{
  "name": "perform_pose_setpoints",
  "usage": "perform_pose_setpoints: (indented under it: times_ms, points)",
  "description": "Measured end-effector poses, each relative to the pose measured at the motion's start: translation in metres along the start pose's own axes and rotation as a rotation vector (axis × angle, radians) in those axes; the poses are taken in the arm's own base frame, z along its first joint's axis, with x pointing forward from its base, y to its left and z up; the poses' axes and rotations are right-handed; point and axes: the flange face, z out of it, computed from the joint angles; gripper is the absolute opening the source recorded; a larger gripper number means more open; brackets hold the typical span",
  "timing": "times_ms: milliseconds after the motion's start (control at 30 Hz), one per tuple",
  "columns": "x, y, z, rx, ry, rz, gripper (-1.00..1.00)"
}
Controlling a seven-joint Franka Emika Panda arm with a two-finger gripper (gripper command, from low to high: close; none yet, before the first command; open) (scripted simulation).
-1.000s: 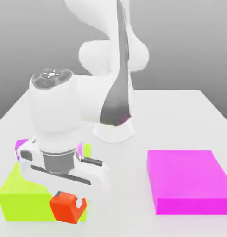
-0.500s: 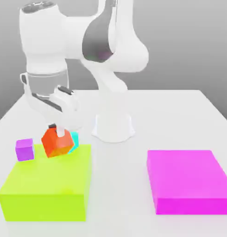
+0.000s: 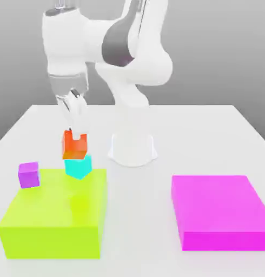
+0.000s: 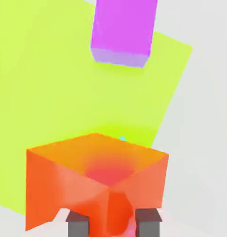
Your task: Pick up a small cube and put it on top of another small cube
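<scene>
My gripper is shut on the small orange-red cube, which hangs directly above the turquoise cube and looks to touch or nearly touch its top. The turquoise cube sits at the far edge of the lime-green block. In the hand view the orange-red cube sits between my dark fingertips, with only a sliver of turquoise showing past its edge.
A purple cube rests at the lime block's far corner on the exterior view's left. A flat magenta block lies on the exterior view's right. My arm's white base stands behind the cubes on the white table.
My gripper lifted the orange-red cube from beside the lime block's near edge, carried it up and back, and brought it square over the turquoise cube.
</scene>
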Motion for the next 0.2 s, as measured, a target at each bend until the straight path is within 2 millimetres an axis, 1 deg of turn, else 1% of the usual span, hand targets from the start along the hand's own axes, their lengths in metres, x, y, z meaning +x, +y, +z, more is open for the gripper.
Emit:
perform_pose_setpoints:
  times_ms: [167,200]
  points:
    - [0.0000,0.0000,0.0000,0.000,0.000,0.000,1.00]
    - [0.0000,0.0007,0.0047,-0.001,0.001,0.000,1.00]
